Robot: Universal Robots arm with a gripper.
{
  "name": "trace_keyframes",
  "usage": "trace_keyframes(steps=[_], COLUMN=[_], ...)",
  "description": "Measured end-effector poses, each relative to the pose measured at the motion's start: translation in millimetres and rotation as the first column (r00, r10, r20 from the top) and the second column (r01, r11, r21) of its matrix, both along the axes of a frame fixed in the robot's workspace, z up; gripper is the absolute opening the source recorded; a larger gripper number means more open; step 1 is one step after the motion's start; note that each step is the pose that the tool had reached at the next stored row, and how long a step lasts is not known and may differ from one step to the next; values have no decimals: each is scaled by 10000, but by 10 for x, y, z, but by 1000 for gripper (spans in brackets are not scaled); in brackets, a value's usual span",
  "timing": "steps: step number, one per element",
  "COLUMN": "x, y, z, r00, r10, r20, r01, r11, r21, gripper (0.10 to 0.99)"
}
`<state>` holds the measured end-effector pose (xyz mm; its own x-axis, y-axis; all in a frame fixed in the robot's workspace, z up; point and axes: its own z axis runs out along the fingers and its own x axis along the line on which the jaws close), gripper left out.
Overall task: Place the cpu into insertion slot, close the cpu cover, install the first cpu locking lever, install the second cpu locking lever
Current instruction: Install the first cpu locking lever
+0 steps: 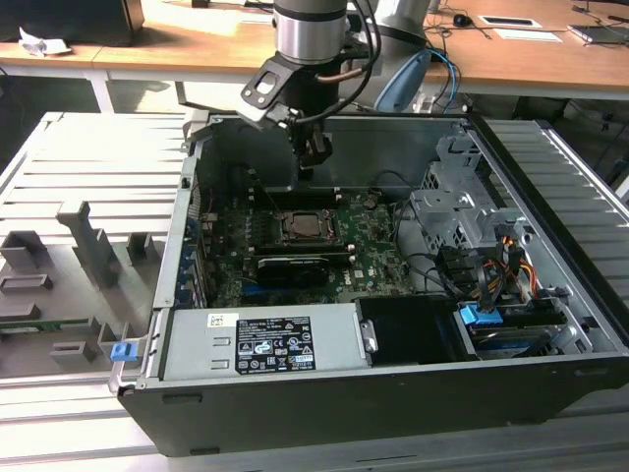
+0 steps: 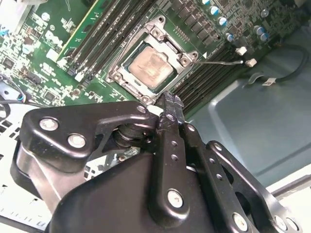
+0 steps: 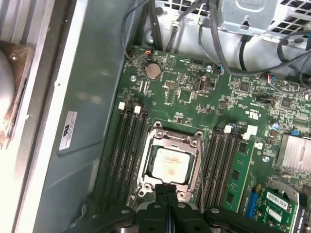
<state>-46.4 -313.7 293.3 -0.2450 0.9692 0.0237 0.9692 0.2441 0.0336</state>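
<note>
The cpu (image 3: 170,164) lies flat in the insertion slot (image 1: 300,226) on the green motherboard, its silver-grey top (image 2: 153,68) showing. The cpu cover (image 3: 171,140) is down around it as a metal frame (image 2: 160,30). A thin wire lever (image 2: 221,61) sticks out sideways from one socket corner. My gripper (image 1: 308,173) hangs above the far edge of the socket, apart from it. In both wrist views its black fingers (image 3: 167,194) are pressed together with nothing between them, the tips (image 2: 168,101) just off the socket's edge.
Black memory slots (image 3: 127,145) flank the socket on both sides. The case's grey wall (image 3: 82,121) stands close by. Cables and a metal drive cage (image 1: 462,211) fill the exterior view's right; a power supply (image 1: 265,344) lies along the front.
</note>
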Motion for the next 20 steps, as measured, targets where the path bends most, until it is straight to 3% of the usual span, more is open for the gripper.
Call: trace_keyframes(steps=[7, 10, 13, 17, 20], x=[-2, -4, -4, -3, -4], y=[0, 0, 0, 0, 0], z=[-2, -2, -2, -2, -2], r00=[9940, 9857, 9768, 9586, 9411], r10=[1098, 1687, 2141, 2846, 3380], r20=[1, 1, 0, 0, 0], r01=[-1098, -1687, -2141, -2846, -3380], r11=[9940, 9857, 9768, 9586, 9411], r21=[1, 1, 0, 0, 0], gripper=[106, 106, 106, 106, 106])
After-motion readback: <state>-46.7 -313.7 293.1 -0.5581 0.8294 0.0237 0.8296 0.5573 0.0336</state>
